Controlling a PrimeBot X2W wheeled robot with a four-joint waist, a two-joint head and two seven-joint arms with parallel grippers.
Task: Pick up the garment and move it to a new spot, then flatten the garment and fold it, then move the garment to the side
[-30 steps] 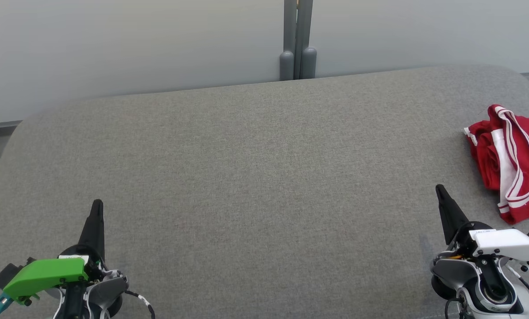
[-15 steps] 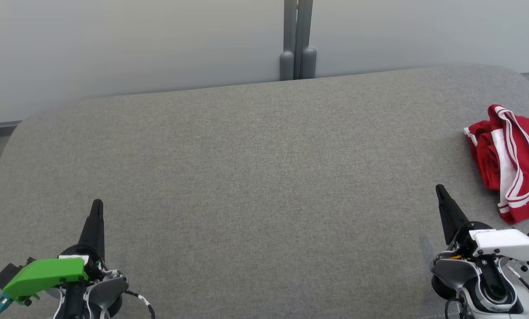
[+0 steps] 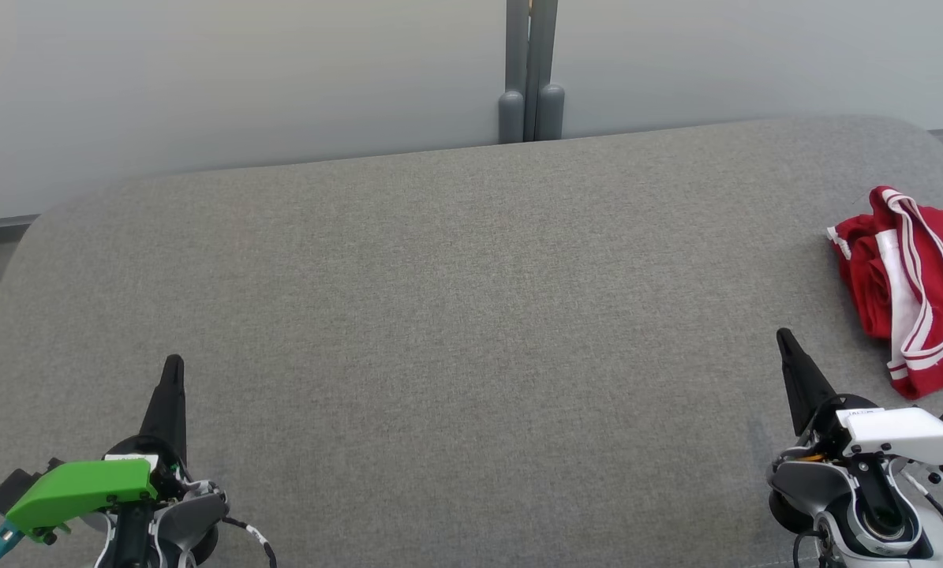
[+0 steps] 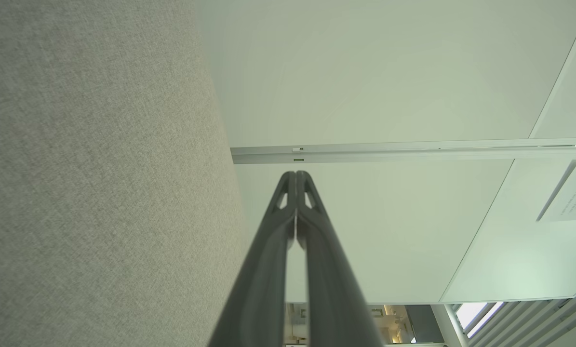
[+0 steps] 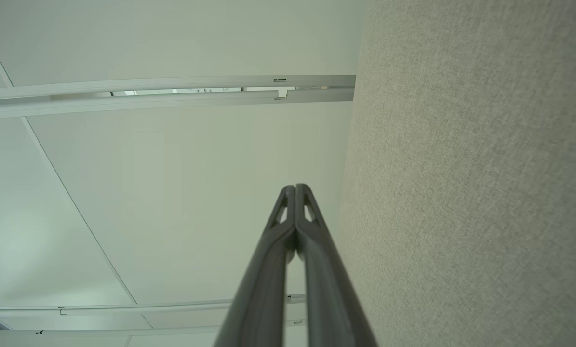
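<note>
The garment is red cloth with white stripes, folded into a bundle at the right edge of the grey padded surface in the head view. My right gripper rests low at the lower right, a short way left of and below the bundle, not touching it. Its fingers are pressed together and hold nothing. At the lower left, far from the cloth, my left gripper sits shut, its fingertips meeting with nothing between them.
A pale wall panel with a grey vertical post runs behind the surface's far edge. The surface's rounded corners fall away at far left and far right. Both wrist views look along the fabric toward white wall panels.
</note>
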